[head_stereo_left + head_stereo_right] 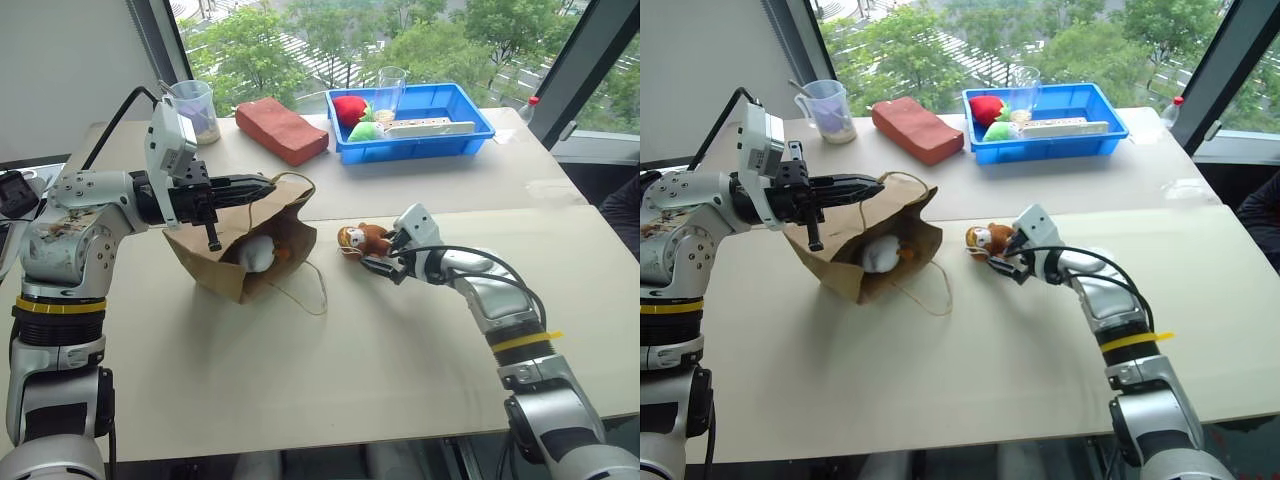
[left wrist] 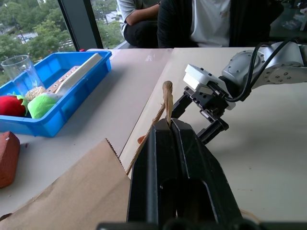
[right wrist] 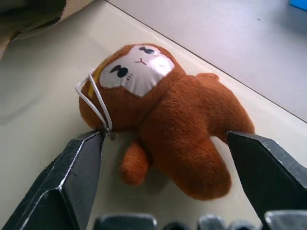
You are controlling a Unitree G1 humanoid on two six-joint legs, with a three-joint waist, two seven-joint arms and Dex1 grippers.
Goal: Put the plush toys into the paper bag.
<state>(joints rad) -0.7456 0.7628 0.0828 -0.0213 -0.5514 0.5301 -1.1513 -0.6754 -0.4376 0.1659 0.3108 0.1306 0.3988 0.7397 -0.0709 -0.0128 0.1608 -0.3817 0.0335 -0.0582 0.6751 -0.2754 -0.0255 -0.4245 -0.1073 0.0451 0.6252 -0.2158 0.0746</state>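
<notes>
— Brown paper bag (image 1: 240, 250) sits tipped on the table (image 1: 400, 340), mouth facing the right arm. What's keeping it open?

— The left gripper (image 1: 268, 186) is clamped tight on its cord handle (image 2: 167, 98), lifting the upper edge. The white plush toy (image 1: 257, 252) lies inside.

— And the monkey toy (image 3: 163, 115)?

— On the tabletop just beside the bag's mouth. The right gripper (image 3: 165, 158) is spread wide, a finger (image 3: 72, 177) on each side, not squeezing it.
</notes>
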